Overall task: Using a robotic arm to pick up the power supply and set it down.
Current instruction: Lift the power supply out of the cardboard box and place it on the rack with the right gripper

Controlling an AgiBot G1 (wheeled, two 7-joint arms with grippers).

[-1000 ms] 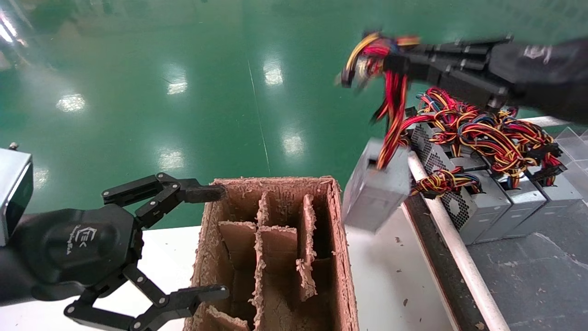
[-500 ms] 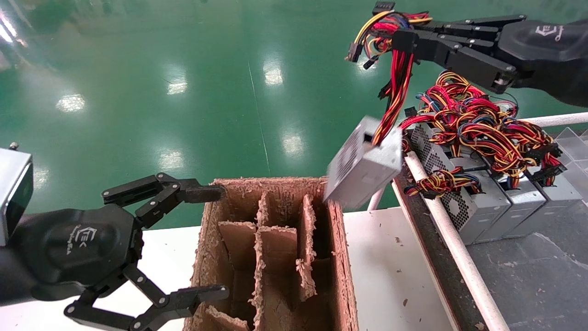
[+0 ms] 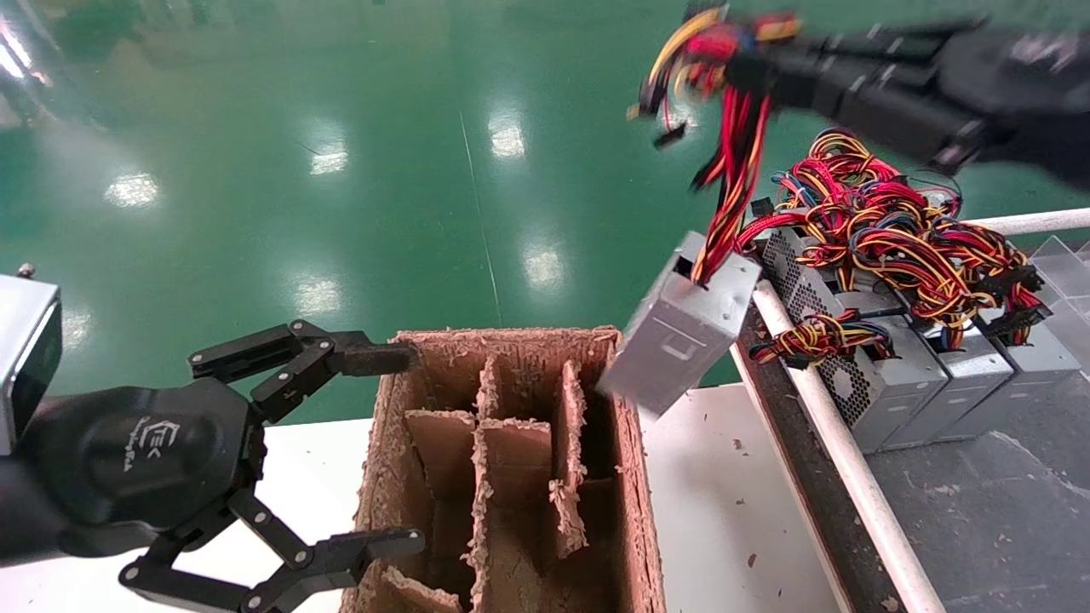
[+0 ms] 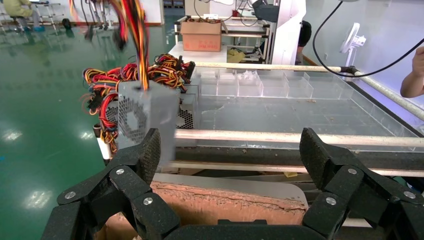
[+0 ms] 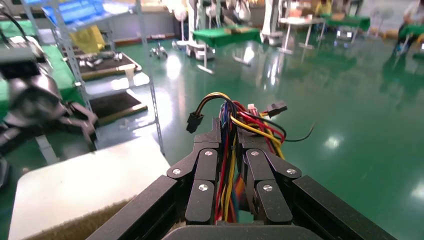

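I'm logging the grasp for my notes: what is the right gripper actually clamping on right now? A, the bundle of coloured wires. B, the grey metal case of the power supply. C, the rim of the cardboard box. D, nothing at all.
A: the right gripper is shut on the wire bundle, and the power supply dangles below it.

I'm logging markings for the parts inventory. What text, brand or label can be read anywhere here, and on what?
Left gripper housing: a white logo with a line of small lettering, too small to read.
Right gripper housing: a white mark, blurred.
Power supply: no readable label.
Cardboard box: no print visible.
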